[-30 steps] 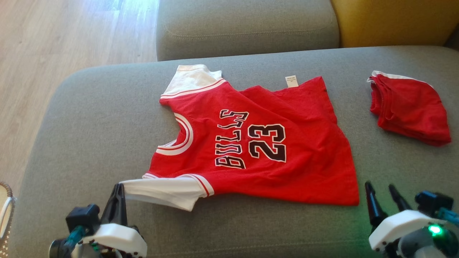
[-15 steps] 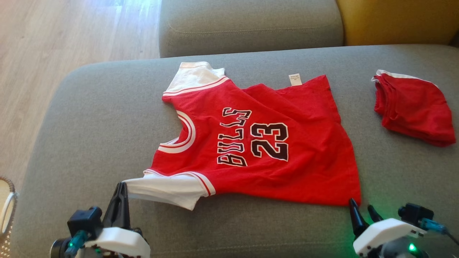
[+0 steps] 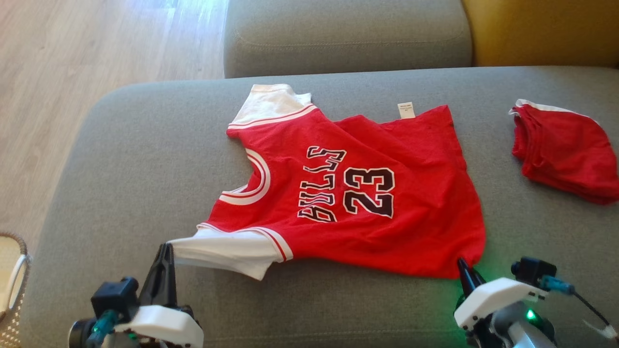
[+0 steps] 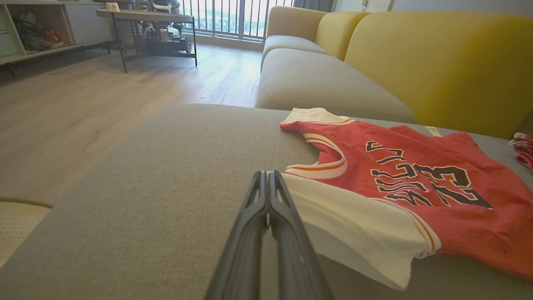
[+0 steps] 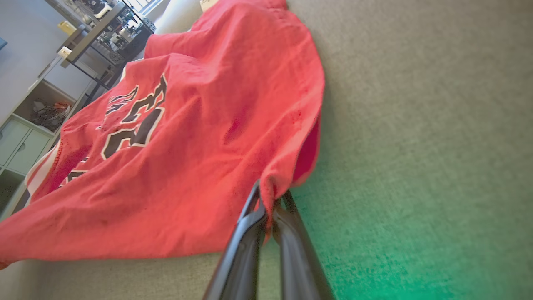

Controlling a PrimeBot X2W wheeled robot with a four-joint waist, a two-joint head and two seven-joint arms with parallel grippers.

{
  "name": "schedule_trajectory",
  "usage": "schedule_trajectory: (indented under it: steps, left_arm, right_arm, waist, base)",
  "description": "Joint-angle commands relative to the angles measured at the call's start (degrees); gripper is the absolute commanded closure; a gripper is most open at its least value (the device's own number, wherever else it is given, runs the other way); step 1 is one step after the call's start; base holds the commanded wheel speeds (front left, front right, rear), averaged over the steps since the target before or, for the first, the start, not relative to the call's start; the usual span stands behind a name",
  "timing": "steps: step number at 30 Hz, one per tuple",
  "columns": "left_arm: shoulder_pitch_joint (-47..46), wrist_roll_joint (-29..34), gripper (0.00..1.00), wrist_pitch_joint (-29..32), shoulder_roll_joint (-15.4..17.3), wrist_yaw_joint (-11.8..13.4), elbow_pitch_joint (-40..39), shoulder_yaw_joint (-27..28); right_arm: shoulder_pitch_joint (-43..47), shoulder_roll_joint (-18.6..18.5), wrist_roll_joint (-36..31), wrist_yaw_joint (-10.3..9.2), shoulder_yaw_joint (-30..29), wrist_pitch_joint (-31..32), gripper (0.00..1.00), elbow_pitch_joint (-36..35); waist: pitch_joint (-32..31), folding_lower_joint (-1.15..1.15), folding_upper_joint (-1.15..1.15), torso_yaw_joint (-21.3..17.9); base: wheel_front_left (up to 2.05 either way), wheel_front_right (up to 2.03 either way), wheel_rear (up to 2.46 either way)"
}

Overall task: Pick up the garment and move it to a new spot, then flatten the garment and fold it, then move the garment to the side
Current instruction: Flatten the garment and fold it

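The garment (image 3: 416, 232) is a red jersey with white sleeves and "BULLS 23" print, spread on the grey cushion (image 3: 121, 159). My left gripper (image 3: 167, 247) sits at the lower left, shut on the edge of the near white sleeve (image 3: 227, 249), which is pulled taut toward it. In the left wrist view the left gripper (image 4: 267, 174) has its fingers pressed together at the sleeve's (image 4: 354, 225) corner. My right gripper (image 3: 463, 265) is shut on the jersey's near right hem corner. In the right wrist view red cloth (image 5: 187, 158) bunches between the right gripper's (image 5: 268, 195) fingertips.
A second red garment (image 3: 566, 159) lies folded at the cushion's right end. A woven basket (image 3: 12, 280) stands off the cushion's lower left. Behind are another grey seat (image 3: 348, 34) and a yellow backrest (image 3: 546, 29). Wooden floor (image 3: 72, 72) lies left.
My right gripper moved left to the jersey's near right hem corner and shut on it. The left gripper kept its hold. The camera shifted a little.
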Motion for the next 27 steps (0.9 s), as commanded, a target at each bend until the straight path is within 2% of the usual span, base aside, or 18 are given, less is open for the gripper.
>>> schedule_trajectory:
  steps: [1, 6, 13, 21, 27]
  left_arm:
    - [-2.16, 0.21, 1.00, -0.71, 0.62, 0.24, -2.39, 2.44]
    - [-2.49, -0.14, 1.00, -0.71, 1.06, 0.44, -4.52, 3.43]
    - [-5.73, -1.57, 1.00, -0.26, 2.46, 0.11, -9.06, 5.24]
    - [-16.04, -6.19, 1.00, 3.24, 2.66, 0.32, -20.20, 8.71]
    - [-22.35, -9.00, 1.00, 5.10, 1.48, 1.96, -26.16, 10.69]
  right_arm:
    - [-2.80, -0.01, -0.03, -0.02, 1.81, -0.97, 1.00, -1.73]
    - [-4.11, -0.01, -4.25, -0.02, -0.10, -1.44, 1.00, -5.49]
    - [-5.82, -0.01, -12.33, -0.02, -4.66, -0.59, 1.00, -17.54]
    - [-9.18, -0.01, -15.94, -0.02, -3.78, 12.01, 1.00, -41.42]
    - [-9.91, -0.01, -14.83, -0.02, -2.73, 19.35, 1.00, -53.45]
  waist:
    - [-0.18, 0.00, 0.00, -0.15]
    - [-1.14, 0.00, 0.00, -1.12]
    - [-2.76, 0.00, 0.00, -2.62]
    - [-4.38, 0.00, 0.00, -3.62]
    - [-5.20, 0.00, 0.00, -3.24]
  base:
    - [0.00, 0.00, 0.00]
    - [0.00, 0.00, 0.00]
    - [0.00, 0.00, 0.00]
    - [0.00, 0.00, 0.00]
    - [0.00, 0.00, 0.00]
